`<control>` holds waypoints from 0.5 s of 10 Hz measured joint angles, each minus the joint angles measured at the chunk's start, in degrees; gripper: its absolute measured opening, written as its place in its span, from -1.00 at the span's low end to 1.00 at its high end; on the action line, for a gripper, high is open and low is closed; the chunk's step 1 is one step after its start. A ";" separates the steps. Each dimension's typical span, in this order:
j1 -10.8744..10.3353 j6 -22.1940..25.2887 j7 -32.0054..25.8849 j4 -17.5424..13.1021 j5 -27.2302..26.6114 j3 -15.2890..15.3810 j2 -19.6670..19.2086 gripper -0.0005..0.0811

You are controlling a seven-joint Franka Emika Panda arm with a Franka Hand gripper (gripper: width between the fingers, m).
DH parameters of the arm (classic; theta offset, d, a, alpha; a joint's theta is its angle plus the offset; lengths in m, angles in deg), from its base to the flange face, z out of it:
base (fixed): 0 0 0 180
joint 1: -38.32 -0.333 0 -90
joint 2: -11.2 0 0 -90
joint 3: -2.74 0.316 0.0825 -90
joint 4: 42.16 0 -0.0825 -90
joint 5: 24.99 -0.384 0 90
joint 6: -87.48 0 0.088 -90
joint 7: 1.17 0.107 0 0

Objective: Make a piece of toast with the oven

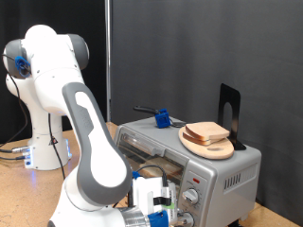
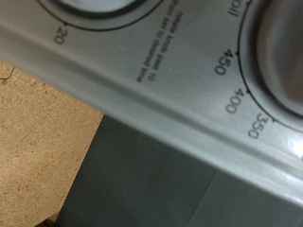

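Two stacked slices of toast (image 1: 207,131), pale with a light-brown crust, lie on a round wooden plate (image 1: 210,147) on top of the silver oven (image 1: 227,175). My gripper (image 1: 173,210) is at the exterior view's bottom edge, pressed close to the oven's front panel by its knobs (image 1: 190,197). The upper part of the wrist view is filled by that panel (image 2: 170,104): one dial (image 2: 284,47) marked 350, 400 and 450, and another dial (image 2: 104,8) marked 20. No fingers show in the wrist view. The toast is nowhere near the gripper.
A small blue object (image 1: 163,119) with a dark handle and a black upright stand (image 1: 230,113) sit on the oven's top. The oven rests on a wooden table (image 2: 38,142). My white arm (image 1: 90,132) arches over the oven's front. Black curtains hang behind.
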 joint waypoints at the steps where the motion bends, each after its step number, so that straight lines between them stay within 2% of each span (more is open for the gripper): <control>1: -0.06 -0.28 -0.40 -0.10 -0.18 0.09 -0.17 -0.75; 2: -0.05 -0.40 -0.58 -0.18 -0.35 0.10 -0.29 -0.75; 3: -0.04 -0.42 -0.59 -0.23 -0.37 0.09 -0.29 -0.93; 5: -0.03 -0.47 -0.59 -0.24 -0.42 0.08 -0.32 -0.97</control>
